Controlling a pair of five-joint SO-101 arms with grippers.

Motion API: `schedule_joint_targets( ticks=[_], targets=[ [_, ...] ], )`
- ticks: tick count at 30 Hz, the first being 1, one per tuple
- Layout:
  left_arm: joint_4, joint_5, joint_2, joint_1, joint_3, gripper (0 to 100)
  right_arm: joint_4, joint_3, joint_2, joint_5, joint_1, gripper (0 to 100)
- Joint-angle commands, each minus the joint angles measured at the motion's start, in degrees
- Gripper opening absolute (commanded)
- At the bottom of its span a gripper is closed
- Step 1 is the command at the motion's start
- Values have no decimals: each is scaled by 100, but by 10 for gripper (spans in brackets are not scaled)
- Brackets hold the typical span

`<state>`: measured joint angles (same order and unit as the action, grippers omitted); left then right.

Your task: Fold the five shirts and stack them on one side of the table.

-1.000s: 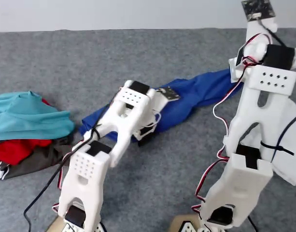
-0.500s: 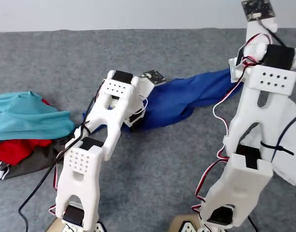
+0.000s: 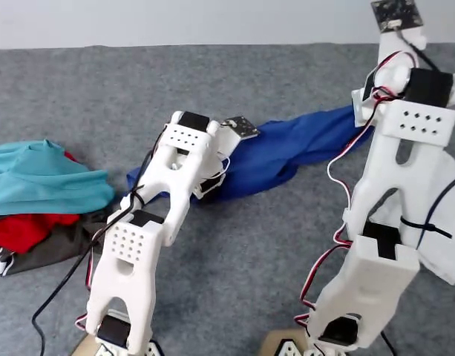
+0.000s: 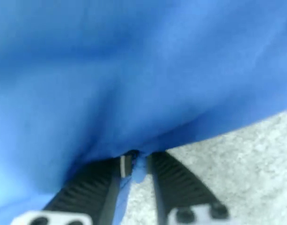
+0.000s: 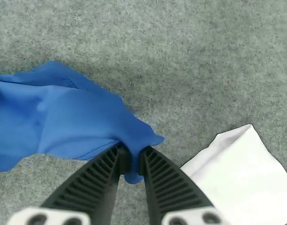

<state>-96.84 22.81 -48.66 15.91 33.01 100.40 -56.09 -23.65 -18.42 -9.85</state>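
High view shows the blue shirt [image 3: 286, 152] strung out as a loose rope across the bench [image 3: 249, 259]. It is close to the pile [image 3: 41, 196] of teal, red and dark shirts, and one end points toward that pile.

The left hand [image 4: 136, 161] is clenched on the end nearer the pile, with a pinch of blue cloth between its fingers. The cloth sits so close in the left wrist view that which part of the shirt this is cannot be told; it is probably a fold, not a seam. The right hand [image 5: 131, 157] is clenched on a corner at the end farthest from the pile and holds it up off the bench. A white shirt [image 5: 237, 173] lies just beside that hand, farther again from the pile.

I judge the shirt to be light, limp and thin. It will sag between the two grips, bunch wherever it goes slack, and drag on the rough grey surface instead of sliding. It is not fragile, though a thin pinch could slip out. The best holds look to be corners or hems, taken as far apart as possible, so that the cloth spreads flat before any fold.
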Motion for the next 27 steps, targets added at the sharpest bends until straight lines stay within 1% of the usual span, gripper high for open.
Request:
schedule_joint_targets(
  ticks=[1,4,10,14,18,24,27],
  targets=[
    [-378,-62,237,-53,514,6,242,-79,505,-62,31,9],
    [-378,-299,835,-141,796,6,242,-53,690,-62,31,9],
    [-369,-334,2646,-202,796,6,224,-79,1042,-70,-57,9],
    [-369,-343,3745,-624,769,6,198,-79,1191,-70,-277,9],
    [-360,-343,4580,-1196,769,6,198,-88,1358,-70,-505,9],
    [-360,-352,5415,-1952,778,6,22,-88,1701,-70,-804,9],
    [-360,-589,5723,-2189,804,6,-66,-88,2018,-70,-804,9]
  ],
)
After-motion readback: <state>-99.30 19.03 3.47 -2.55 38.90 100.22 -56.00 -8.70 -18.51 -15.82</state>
